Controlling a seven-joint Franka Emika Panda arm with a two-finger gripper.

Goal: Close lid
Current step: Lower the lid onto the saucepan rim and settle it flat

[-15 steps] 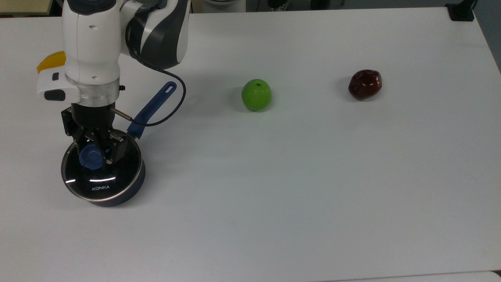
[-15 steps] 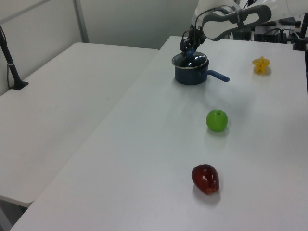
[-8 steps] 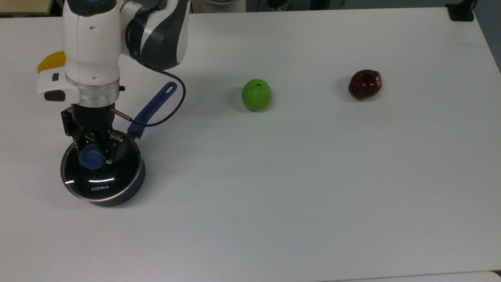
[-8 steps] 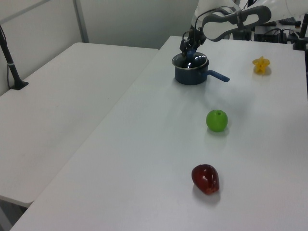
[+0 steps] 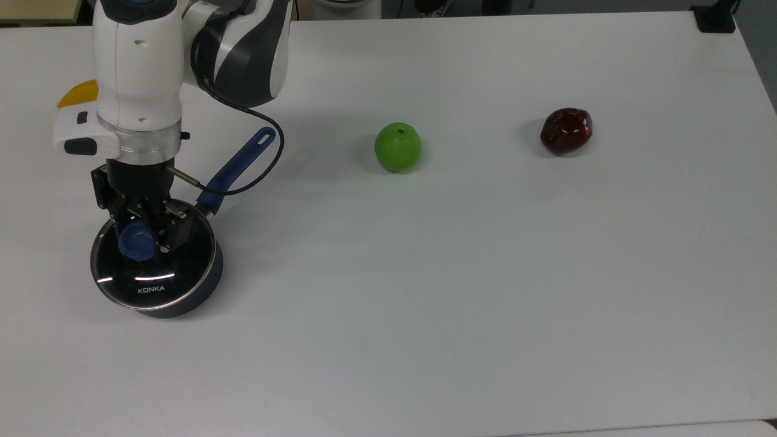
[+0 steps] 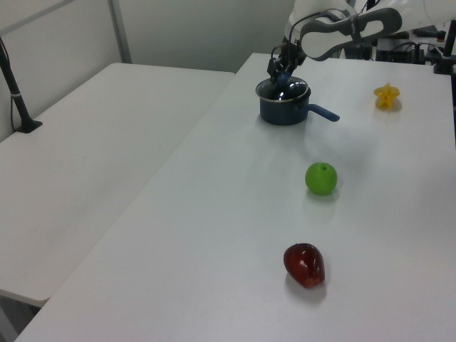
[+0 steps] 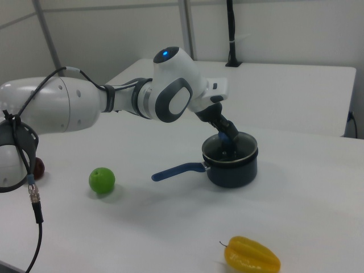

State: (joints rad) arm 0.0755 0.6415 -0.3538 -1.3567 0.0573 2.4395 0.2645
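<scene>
Clamped on the blue knob of the lid, the gripper has one finger on each side of the knob, and the arm reaches down to it from above. The lid is a round glass one with a metal rim and white "KONKA" lettering, and it sits over the mouth of a dark blue pot. In the right view the lid lies about level on the pot's rim; whether it is fully seated all round I cannot tell.

Taking the pot as the landmark: its blue handle sticks out toward the top view's upper right, passing under a black cable that loops down from the arm. In the top view, a green apple lies well to the pot's right on the white table, and a dark red fruit lies farther right again, well apart from the apple. Beyond the pot, toward the top view's upper left, a yellow fruit peeks out from behind the arm; the right view shows it lying on the table well in front of the pot.
</scene>
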